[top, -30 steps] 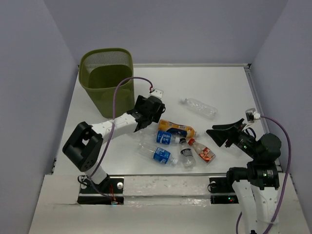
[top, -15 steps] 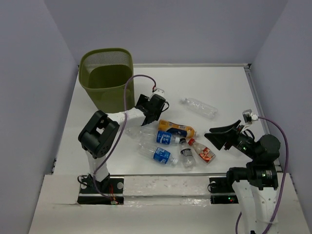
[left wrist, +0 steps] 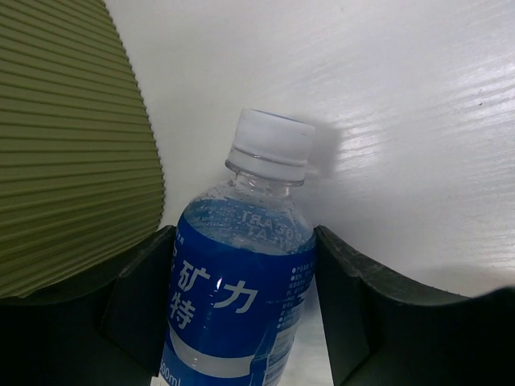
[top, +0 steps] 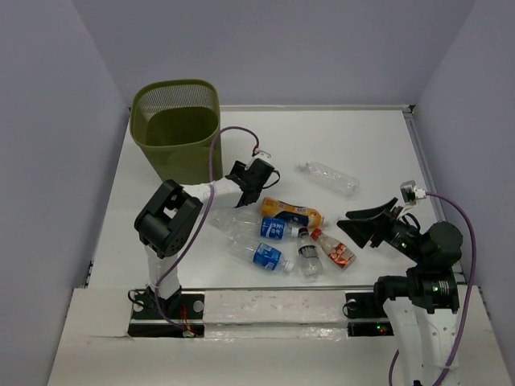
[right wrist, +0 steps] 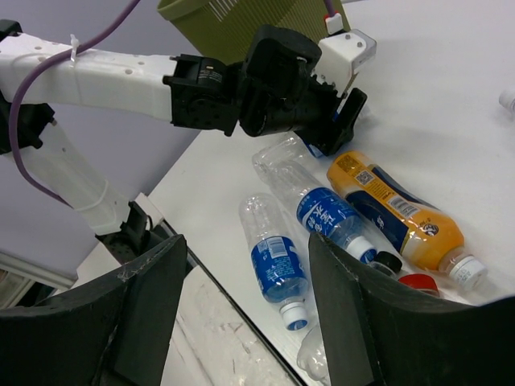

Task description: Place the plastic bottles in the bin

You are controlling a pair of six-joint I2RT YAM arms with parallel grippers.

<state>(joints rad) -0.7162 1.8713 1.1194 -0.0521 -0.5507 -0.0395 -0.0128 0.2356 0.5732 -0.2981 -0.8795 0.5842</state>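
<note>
Your left claw is pinching a blue-labelled bottle, with one finger pressed against each side of the label. The bottle is clear plastic with a white cap and white characters printed on the blue label. It sits just beside the ribbed olive wall of the bin, cap pointing out over the white tabletop. It is still resting on the tabletop. The left arm rises from its base and folds at the elbow. Its forearm reaches to the right, which puts the wrist low by the bin's near right corner. Your right claw is spread wide and grips nothing. It hangs over the tabletop to the right of the loose bottles, pointing left toward them and well apart from the bin. Lying on the tabletop between the two claws are:
- an orange bottle;
- two blue-labelled bottles on their sides;
- a grey-labelled bottle;
- a red-labelled bottle.

A further clear unlabelled bottle lies alone, farther back on the right.
</note>
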